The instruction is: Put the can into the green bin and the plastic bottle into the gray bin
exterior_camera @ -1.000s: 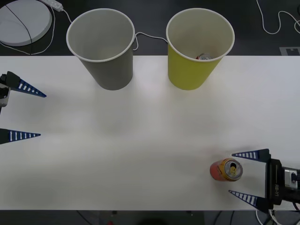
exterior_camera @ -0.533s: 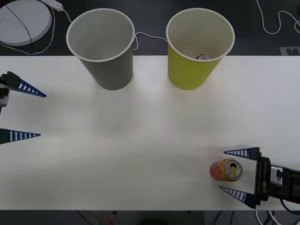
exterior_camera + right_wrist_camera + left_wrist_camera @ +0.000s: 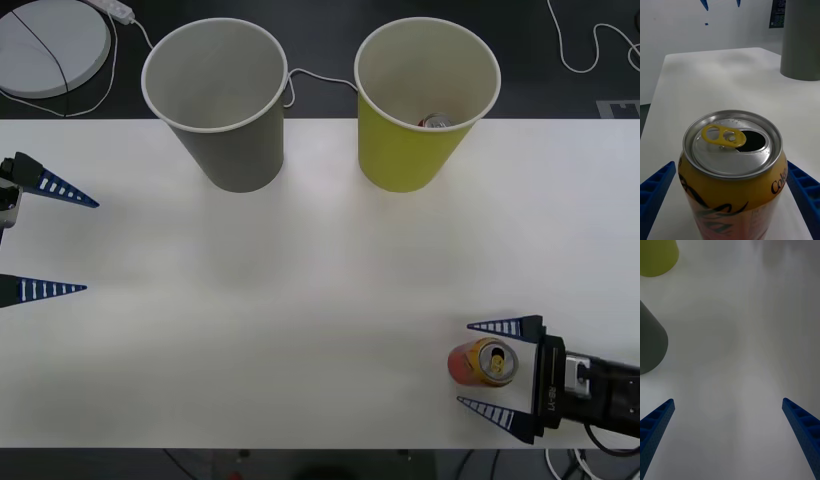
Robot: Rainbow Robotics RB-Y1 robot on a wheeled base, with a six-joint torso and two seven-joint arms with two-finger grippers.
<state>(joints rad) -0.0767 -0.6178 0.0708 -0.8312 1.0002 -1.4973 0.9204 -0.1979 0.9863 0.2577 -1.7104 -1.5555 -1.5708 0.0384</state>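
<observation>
**Right gripper straddling the can, jaws not yet closed**

Nearest the robot: the can (image 3: 482,363) stands upright close to the table's front edge, on the right side. In the right wrist view its top shows the tab lifted and the mouth open (image 3: 732,140). The right gripper (image 3: 495,366) reaches in from the right with its two blue fingers (image 3: 497,326) spread wide, one on each side of the can. Both wrist-view finger pads sit just beside the can wall with a visible sliver of table between, so I judge no contact and no grasp.

Left side, mid-table: the left gripper (image 3: 45,238) hovers at the table's left edge, fingers wide apart, holding nothing, parked.

Far edge: the gray bin (image 3: 217,100) stands on the left and the green bin (image 3: 425,100) on the right, near each other but apart, both upright. A silver-topped can (image 3: 434,122) already lies inside the green bin. I see no plastic bottle on the table (image 3: 320,280).

Judgement of step: pre-grasp on the can; the bin drop is not yet done.

Risks from here:
- The fingers look only partly past the can. Closing now could pinch it near the tips and squirt it forward or tip it.
- Uneven closing would shove the can sideways; it stands near the front edge, so a slide could take it off the table.
- The can is thin-walled and open; a hard squeeze could dent it.
- The bins are tall. A low carry could clip the green bin's rim and topple it.
</observation>
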